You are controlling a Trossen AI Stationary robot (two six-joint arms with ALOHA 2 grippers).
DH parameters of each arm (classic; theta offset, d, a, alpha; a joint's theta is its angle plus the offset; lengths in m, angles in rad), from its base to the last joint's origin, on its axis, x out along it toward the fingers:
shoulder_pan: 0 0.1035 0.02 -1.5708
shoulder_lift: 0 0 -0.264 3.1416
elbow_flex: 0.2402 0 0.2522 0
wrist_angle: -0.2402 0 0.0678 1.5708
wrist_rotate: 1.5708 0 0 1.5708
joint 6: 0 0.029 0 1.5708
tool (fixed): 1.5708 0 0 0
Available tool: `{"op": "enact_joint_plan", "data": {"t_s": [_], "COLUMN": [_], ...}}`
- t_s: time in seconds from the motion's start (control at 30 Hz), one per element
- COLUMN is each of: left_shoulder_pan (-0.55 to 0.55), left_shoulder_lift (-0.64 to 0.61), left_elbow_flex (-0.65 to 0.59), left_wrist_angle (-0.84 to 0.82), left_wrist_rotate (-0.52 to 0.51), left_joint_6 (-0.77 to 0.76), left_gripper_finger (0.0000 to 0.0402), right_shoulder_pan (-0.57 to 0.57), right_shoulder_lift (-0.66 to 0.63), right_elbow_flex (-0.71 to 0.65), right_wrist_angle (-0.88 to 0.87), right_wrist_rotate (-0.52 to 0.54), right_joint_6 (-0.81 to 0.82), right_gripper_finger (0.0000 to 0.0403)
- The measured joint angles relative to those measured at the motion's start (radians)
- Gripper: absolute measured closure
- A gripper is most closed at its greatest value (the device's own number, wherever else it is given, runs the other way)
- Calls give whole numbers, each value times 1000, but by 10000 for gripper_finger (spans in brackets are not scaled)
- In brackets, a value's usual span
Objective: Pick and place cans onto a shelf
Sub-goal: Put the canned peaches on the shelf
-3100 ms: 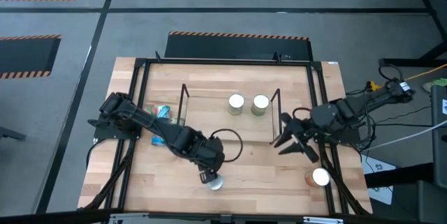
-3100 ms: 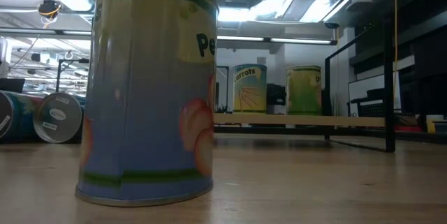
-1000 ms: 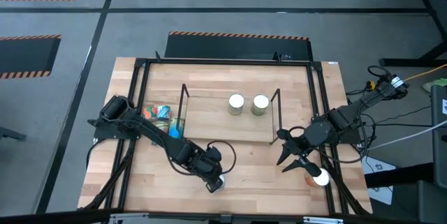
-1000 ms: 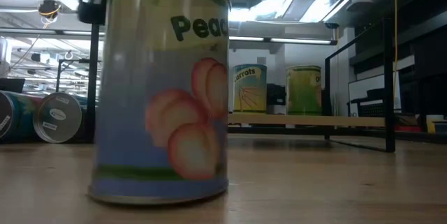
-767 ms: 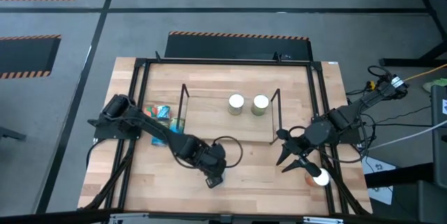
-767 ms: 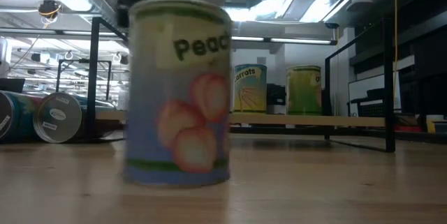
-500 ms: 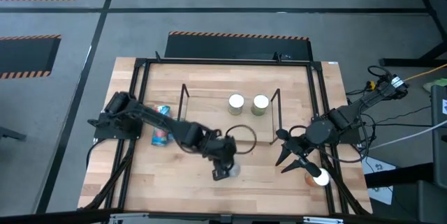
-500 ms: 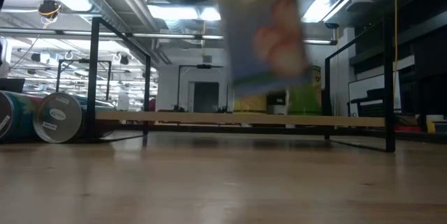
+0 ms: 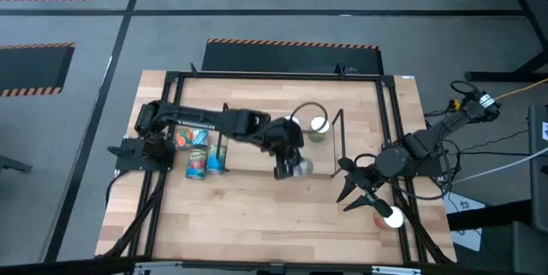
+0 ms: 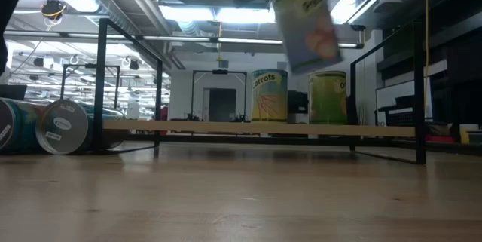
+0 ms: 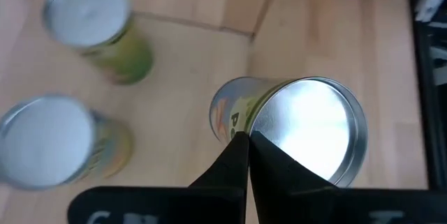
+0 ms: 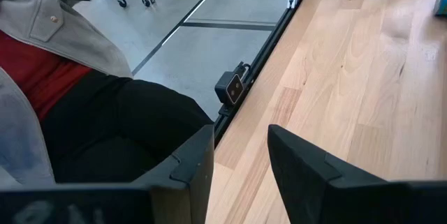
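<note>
Left pincer is clamped on the rim of a peach can, carried tilted above the shelf beside two standing cans, presumably for placement there. Right pincer, partly open and empty, waits near the bench's right edge.

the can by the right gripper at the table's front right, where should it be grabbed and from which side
That can stands upright, white round top facing up, near the table's right edge frame. Best guess: grip across its curved side wall, coming straight down from above. The right gripper hangs open just beside it, toward the shelf, so a short move over it should do. The frame crowds a sideways approach.
</note>
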Motion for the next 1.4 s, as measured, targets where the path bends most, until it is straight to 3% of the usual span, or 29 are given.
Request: {"op": "enact_joint_plan", "data": {"t_s": [0.33, 1.4], "left_shoulder_pan": [97, 92], "left_shoulder_lift": [8, 8], "left_elbow_flex": [0, -100], "left_wrist_angle": [-109, -36], "left_wrist_rotate": [4, -16], "left_joint_6": [-51, -256], "left_gripper_finger": [401, 401], "right_shoulder_pan": [0, 0], "right_shoulder_lift": [0, 0], "right_elbow_flex": [0, -1], "right_wrist_angle": [-2, -6], "right_wrist_rotate": [0, 1], "right_joint_6": [-2, -3], "right_gripper_finger": [262, 262]}}
